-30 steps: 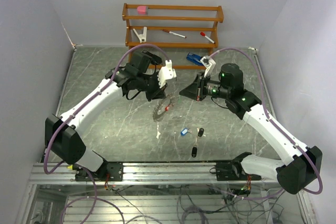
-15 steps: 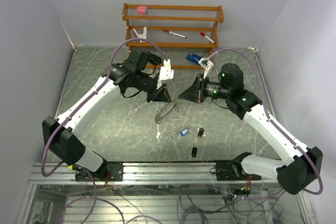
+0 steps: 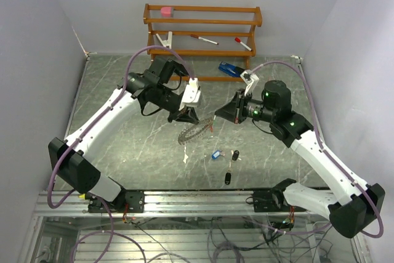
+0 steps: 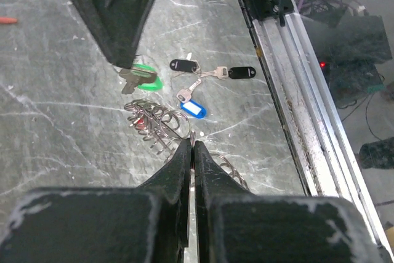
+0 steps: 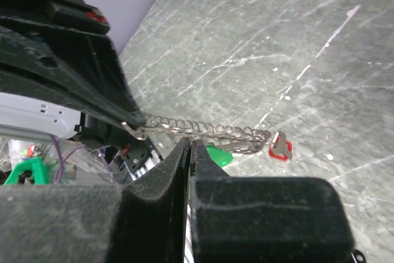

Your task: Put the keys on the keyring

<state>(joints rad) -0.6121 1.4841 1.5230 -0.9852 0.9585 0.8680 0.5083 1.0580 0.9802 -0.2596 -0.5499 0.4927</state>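
The keyring (image 3: 194, 132) hangs above the table centre between both grippers. My left gripper (image 3: 187, 117) is shut on its rim; the wire sits between the fingertips in the left wrist view (image 4: 192, 141), with the coil (image 4: 154, 122) and red tag beyond. My right gripper (image 3: 217, 115) is shut on the green key (image 4: 146, 77), just beside the ring. In the right wrist view the ring shows edge-on (image 5: 203, 132), the green head (image 5: 217, 154) just past my shut gripper (image 5: 191, 142). The blue key (image 3: 215, 154) and two black keys (image 3: 235, 155) (image 3: 228, 178) lie on the table.
A wooden rack (image 3: 203, 29) at the back wall holds red-capped markers, a white clip and a pink item. A blue object (image 3: 226, 69) lies at its foot. The aluminium rail (image 4: 289, 90) runs along the near table edge. Walls close in left and right.
My left gripper has risen and turned with the keyring, which now hangs flatter and nearer the loose keys. My right arm has drawn back to the right, its gripper still beside the ring.
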